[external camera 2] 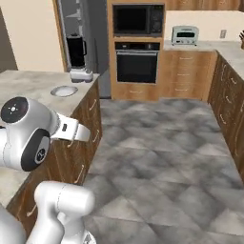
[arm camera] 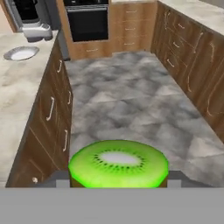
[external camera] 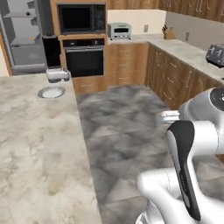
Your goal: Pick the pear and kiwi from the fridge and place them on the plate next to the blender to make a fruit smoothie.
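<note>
Here the pincer [arm camera: 118,180] pinches the kiwi [arm camera: 118,164], a round fruit with a bright green cut face and a pale core ringed by tiny black seeds; in the hand view it sits right between the two dark finger tips [arm camera: 56,178], one touching each side. The cut face is turned towards the hand camera, and the fruit looks widest across the gap from finger to finger. It hangs above the grey mottled floor [arm camera: 131,100], beside the wooden cabinet fronts [arm camera: 48,113] of the marbled beige table [external camera: 35,148]. Far along that table lies the small round pale grey-white plate [external camera: 51,92], bare, and just beyond it stands the tall black blender on its silver-grey base [external camera: 53,59]. Behind the blender rises the tall grey fridge [external camera: 22,35] with its shelves showing
</note>
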{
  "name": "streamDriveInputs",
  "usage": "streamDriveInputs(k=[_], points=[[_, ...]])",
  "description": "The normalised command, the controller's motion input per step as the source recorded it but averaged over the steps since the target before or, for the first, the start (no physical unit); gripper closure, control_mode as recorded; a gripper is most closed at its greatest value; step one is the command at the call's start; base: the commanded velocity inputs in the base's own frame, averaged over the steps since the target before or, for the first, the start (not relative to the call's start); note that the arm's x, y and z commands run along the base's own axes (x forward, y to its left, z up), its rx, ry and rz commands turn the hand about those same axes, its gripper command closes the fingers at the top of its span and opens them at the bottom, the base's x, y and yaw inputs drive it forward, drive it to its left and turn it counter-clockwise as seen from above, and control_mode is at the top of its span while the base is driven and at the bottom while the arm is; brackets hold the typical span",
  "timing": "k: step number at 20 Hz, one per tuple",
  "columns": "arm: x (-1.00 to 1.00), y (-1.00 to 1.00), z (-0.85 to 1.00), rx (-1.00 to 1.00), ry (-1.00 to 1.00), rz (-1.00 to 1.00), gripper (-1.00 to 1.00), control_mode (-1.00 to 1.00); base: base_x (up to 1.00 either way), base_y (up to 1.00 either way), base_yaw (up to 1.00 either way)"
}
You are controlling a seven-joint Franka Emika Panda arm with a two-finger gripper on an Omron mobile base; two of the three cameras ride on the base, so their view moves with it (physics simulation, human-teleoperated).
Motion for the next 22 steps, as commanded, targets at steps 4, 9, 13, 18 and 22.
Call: streamDriveInputs(k=[4,9,13,18,22], points=[[0.0,0.0,0.0,0.0,0.0,0.0,1.0,1.0,1.0,-0.42,0.5],[0.0,0.0,0.0,0.0,0.0,0.0,1.0,1.0,1.0,-0.8,0.41],[0.0,0.0,0.0,0.0,0.0,0.0,1.0,1.0,1.0,-0.96,0.37],[0.0,0.0,0.0,0.0,0.0,0.0,1.0,1.0,1.0,-0.8,0.41],[0.0,0.0,0.0,0.0,0.0,0.0,1.0,1.0,1.0,-0.4,0.54]])
